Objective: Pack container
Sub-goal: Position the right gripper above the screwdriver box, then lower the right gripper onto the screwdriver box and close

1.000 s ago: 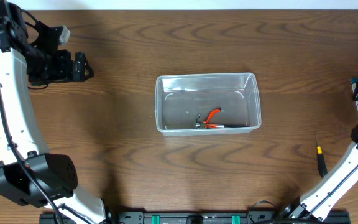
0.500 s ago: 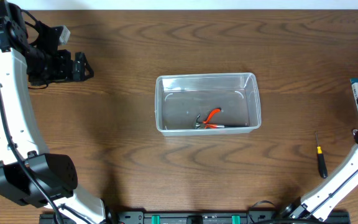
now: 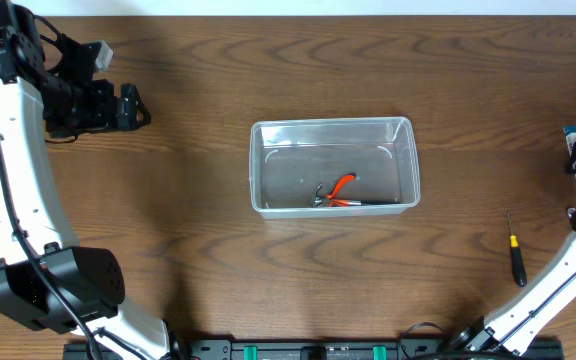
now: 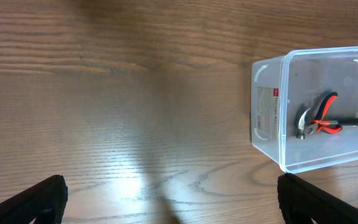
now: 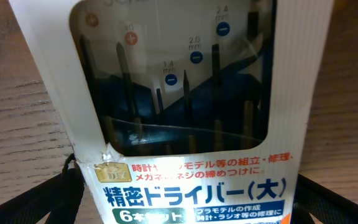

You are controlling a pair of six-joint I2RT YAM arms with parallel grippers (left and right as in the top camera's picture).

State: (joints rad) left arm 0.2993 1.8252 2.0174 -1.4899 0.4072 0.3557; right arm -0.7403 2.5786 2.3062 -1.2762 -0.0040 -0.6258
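Left gripper (image 4: 171, 200) is released, jaws wide, over the table (image 3: 208, 270) well left of the container (image 3: 334, 166). Container sits mid-table with orange-handled pliers (image 3: 340, 190) inside. Right gripper (image 5: 188, 193) is open around the blue-and-white screwdriver box (image 5: 179, 93) at the far right edge, a loose screwdriver (image 3: 514, 258) near it

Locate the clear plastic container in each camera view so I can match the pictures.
Overhead: the container sits at the centre of the frame.
Left wrist: the container is at the right edge, partly cut off.
Right wrist: not in it; a screwdriver box fills the picture.
Shared landmark: the orange-handled pliers inside it, also seen from the left wrist.
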